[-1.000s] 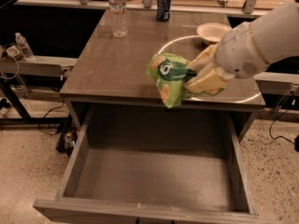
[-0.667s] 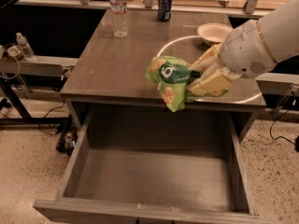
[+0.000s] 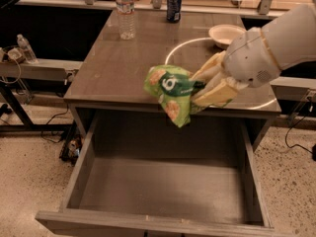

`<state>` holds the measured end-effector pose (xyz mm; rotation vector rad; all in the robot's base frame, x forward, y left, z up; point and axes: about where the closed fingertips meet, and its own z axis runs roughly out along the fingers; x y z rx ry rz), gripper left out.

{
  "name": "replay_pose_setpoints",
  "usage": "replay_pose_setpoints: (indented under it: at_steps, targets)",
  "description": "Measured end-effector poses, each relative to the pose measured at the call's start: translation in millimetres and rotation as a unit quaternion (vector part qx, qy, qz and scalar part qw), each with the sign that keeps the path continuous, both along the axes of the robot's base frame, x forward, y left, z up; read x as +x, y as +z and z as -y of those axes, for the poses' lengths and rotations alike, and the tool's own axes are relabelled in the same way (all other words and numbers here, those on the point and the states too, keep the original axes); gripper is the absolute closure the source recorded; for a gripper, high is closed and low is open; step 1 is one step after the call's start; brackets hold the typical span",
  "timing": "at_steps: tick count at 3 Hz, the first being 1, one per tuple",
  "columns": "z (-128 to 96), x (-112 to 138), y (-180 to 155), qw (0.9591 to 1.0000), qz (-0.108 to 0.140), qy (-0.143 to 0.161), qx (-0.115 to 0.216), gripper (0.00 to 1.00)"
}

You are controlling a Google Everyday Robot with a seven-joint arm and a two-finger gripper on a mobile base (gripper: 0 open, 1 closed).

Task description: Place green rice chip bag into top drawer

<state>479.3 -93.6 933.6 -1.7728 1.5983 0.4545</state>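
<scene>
Tool (image 3: 199, 91) tight around the bag (image 3: 169, 94), over the surface's (image 3: 118, 68) front edge, above the open drawer (image 3: 163, 189).

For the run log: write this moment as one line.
tool: shut on green rice chip bag, over table edge | top drawer: open

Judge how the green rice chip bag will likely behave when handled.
Probably floppy: the green rice chip bag sags below the gripper pinching it over the table's front edge. Likely light, hanging from one pinch. Crinkled film looks slippery.
</scene>
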Motion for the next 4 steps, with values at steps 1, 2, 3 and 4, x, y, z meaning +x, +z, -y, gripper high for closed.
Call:
replay_pose_setpoints:
  at_steps: [1,2,3,4]
  targets:
    - [-7.3,-34.4,-40.6,0.9909,-0.009,0.134,-0.007,1.0]
    - [-0.6,-59.3,-72.4,0.9798,-0.01,0.198,-0.026,1.0]
    - [11.5,-75.7,-106.9,0.9719,-0.007,0.232,-0.043,1.0]
    - [9.5,-77.1,-110.2,0.9684,-0.002,0.245,-0.048,1.0]
